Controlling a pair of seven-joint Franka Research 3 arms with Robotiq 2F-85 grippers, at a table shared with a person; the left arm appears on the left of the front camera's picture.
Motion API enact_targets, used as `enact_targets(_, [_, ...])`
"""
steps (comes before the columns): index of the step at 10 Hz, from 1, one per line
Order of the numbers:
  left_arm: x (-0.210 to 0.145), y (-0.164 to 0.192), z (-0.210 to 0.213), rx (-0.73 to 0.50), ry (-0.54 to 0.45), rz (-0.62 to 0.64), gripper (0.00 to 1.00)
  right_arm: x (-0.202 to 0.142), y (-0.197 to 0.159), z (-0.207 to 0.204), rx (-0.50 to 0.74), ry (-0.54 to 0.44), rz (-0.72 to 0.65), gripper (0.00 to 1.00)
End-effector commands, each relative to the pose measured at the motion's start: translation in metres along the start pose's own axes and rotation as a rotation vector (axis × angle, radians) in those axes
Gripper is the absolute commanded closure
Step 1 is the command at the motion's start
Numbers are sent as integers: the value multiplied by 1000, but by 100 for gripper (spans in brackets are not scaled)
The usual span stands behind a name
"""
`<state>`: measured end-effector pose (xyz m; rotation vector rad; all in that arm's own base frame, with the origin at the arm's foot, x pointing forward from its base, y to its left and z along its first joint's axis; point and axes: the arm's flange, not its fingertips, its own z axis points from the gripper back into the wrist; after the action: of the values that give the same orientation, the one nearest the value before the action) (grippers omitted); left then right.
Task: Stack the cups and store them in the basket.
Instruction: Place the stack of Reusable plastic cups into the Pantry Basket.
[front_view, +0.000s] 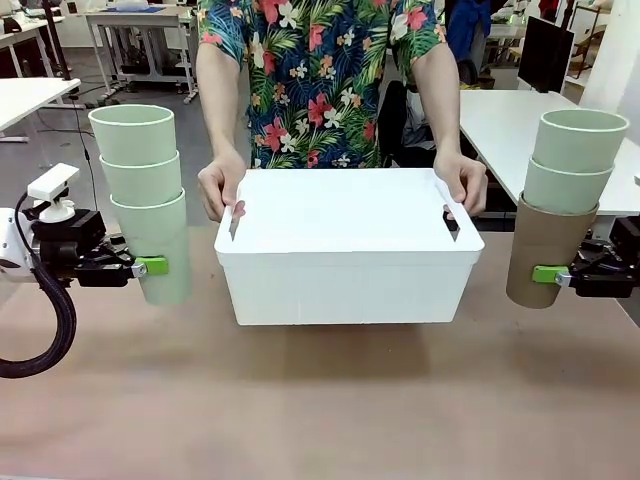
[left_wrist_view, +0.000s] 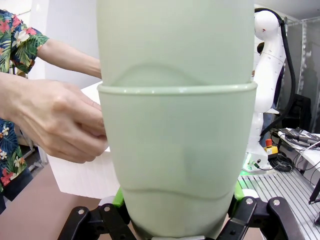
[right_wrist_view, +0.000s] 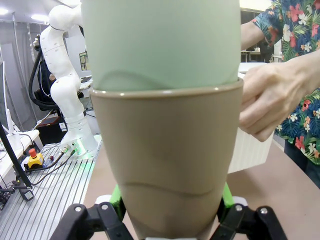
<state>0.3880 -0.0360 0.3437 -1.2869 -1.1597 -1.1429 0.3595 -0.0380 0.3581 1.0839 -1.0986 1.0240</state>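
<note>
At the left, my left gripper (front_view: 155, 266) is shut on the bottom cup of a stack of three pale green cups (front_view: 145, 195), held upright above the table. The same green stack (left_wrist_view: 177, 150) stands between the green pads in the left wrist view. On the right side, my right gripper (front_view: 548, 274) is shut on a tan-brown cup (front_view: 543, 250) with two green cups (front_view: 575, 155) nested in it. This brown cup (right_wrist_view: 167, 160) looms close in the right wrist view. The white basket (front_view: 345, 285) is held just above the table between the two stacks, a person's hands (front_view: 222, 186) gripping both its ends.
The person stands at the far side of the brown table (front_view: 320, 400). White tables (front_view: 530, 125) and a dark monitor (front_view: 546, 50) are behind. Open tabletop lies in front of the basket.
</note>
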Motion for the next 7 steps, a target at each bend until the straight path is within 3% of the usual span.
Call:
enact_targets(1, [4, -1, -1, -3, -6, -9, 15, 4, -1, 0, -13, -11, 7, 16])
enact_targets(7, [4, -1, -1, -3, -6, -9, 15, 4, -1, 0, -13, -11, 7, 16])
